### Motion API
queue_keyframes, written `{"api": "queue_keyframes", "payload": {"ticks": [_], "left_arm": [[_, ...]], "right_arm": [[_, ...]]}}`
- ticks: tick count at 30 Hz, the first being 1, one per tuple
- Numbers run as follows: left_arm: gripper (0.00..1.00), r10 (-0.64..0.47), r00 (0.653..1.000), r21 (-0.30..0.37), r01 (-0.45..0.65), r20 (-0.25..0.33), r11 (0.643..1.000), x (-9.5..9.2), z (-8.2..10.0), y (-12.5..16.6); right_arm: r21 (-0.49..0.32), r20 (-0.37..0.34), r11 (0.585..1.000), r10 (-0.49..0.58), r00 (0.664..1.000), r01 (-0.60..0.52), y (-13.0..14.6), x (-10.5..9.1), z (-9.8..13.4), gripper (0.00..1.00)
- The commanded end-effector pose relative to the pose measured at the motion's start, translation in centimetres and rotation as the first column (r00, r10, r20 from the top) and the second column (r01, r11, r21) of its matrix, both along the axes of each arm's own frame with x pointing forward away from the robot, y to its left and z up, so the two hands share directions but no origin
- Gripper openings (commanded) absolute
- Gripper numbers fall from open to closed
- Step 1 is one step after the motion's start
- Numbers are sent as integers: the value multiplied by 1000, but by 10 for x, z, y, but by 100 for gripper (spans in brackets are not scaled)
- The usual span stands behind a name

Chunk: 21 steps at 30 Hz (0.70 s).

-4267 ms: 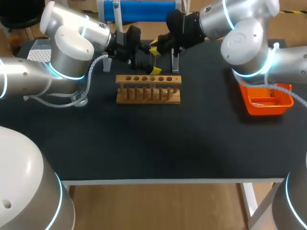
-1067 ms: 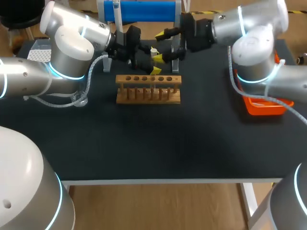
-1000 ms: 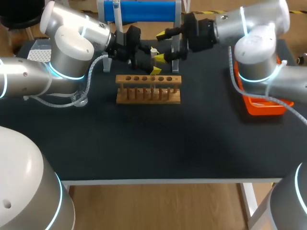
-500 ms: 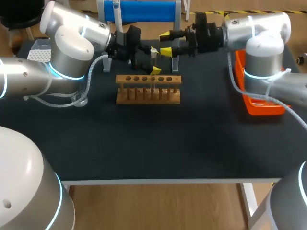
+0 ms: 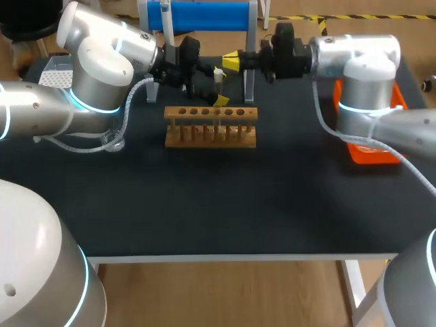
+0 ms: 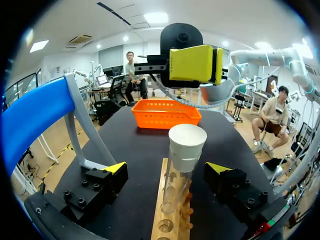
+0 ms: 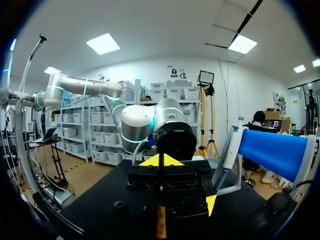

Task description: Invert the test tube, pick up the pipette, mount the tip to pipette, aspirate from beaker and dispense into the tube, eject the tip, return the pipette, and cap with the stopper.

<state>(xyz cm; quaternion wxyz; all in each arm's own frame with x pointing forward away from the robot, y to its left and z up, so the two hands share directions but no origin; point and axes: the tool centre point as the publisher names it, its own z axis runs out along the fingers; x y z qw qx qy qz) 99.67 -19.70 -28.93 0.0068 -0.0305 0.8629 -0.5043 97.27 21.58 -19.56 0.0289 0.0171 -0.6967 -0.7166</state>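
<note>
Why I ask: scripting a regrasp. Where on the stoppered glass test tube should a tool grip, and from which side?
Grip the clear glass test tube on its bare wall just under the tapered white stopper, above the wooden rack holding its lower end. It stands nearly upright, so come in level, fingers either side.
</note>
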Motion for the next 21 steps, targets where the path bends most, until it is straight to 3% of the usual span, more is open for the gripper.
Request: {"api": "queue_keyframes", "payload": {"ticks": [1,21], "left_arm": [[100,-4,1000,-1,4,-2,1000,1,-1,0],[100,-4,1000,-1,4,-2,1000,1,-1,0]], "right_arm": [[-9,8,1000,1,1000,-1,5,4,-1,0],[-56,23,998,8,1000,-6,10,9,-13,0]]}}
